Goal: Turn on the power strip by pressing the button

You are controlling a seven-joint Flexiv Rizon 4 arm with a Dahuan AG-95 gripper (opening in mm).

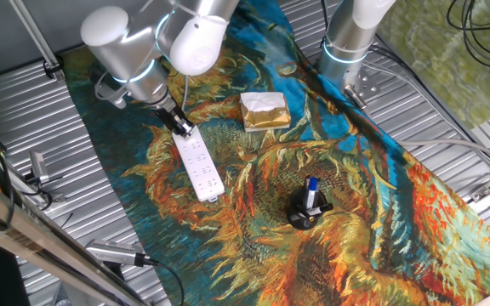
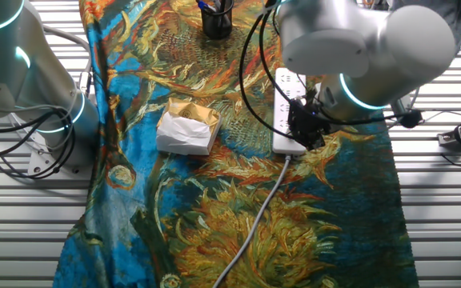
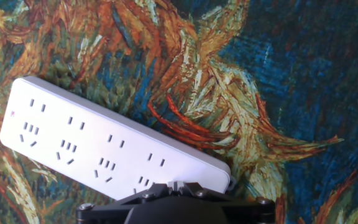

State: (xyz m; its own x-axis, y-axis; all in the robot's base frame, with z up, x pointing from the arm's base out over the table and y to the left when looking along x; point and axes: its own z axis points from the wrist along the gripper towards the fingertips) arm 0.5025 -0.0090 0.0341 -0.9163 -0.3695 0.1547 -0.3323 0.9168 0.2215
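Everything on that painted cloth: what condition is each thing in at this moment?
Power strip: lying flat on the cloth, sockets up, nothing plugged in, cable attached at one end.
Gripper: down at the strip's cable end; fingertips hidden, so open or shut can't be told.
Gold packet: lying flat, wrapped, apart from the strip.
Pen holder: upright, pens standing in it.
Cloth: spread over the table.

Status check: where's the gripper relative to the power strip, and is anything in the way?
Gripper down at power strip cable end, jaws' state unseen. Gold packet and pen holder stand apart.
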